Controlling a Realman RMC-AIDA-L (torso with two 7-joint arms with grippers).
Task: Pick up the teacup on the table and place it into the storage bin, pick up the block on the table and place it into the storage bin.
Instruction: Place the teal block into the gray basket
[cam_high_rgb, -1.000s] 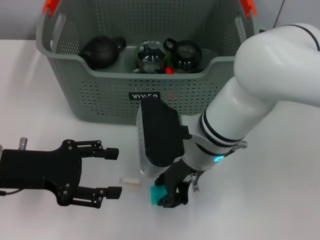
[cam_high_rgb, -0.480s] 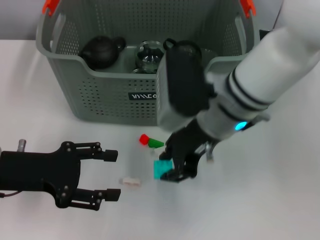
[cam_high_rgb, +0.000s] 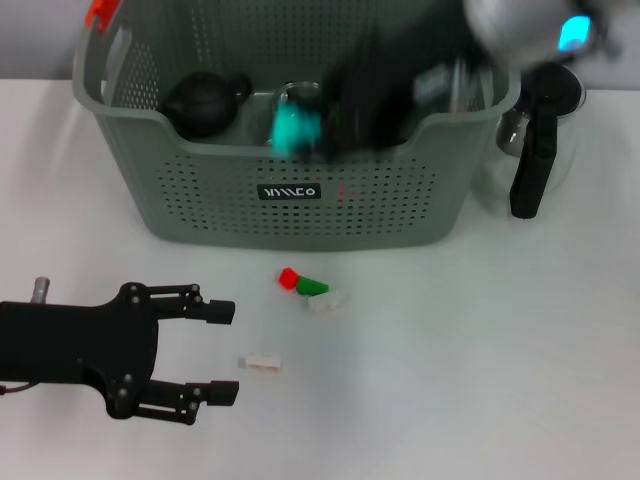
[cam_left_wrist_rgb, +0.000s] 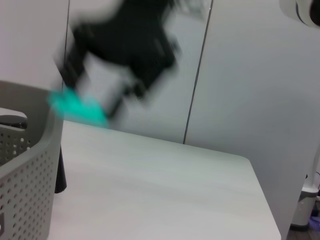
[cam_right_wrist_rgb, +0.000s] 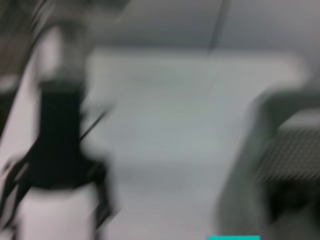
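The right jaws (cam_high_rgb: 335, 125) are seen as a dark blur above the storage bin (cam_high_rgb: 300, 190), over its front wall near the middle. A teal block (cam_high_rgb: 293, 128) is carried at their tip; the block is held clear of the counter (cam_high_rgb: 480, 350) and sits just above the bin's rim. How tightly the right jaws are closed on the block cannot be told, since everything there is smeared by motion. From the left wrist view the same block (cam_left_wrist_rgb: 77, 107) appears beneath the dark blurred gripper, beyond the bin's perforated wall.

Inside the bin, a dark teapot (cam_high_rgb: 205, 100) lies to the left of the right jaws, and a glass vessel (cam_high_rgb: 297, 97) is partly hidden behind the block.

The left jaws (cam_high_rgb: 226, 352) are parked low over the counter, well apart from the bin, and are spread wide with nothing between them. A small whitish piece (cam_high_rgb: 262, 364) lies on the counter just beyond their fingertips. A red piece (cam_high_rgb: 288, 278), a green piece (cam_high_rgb: 314, 287) and a pale piece (cam_high_rgb: 326, 300) are clustered farther off, between the left jaws and the bin. A glass pot with a black handle (cam_high_rgb: 532, 150) stands beside the bin's right end.
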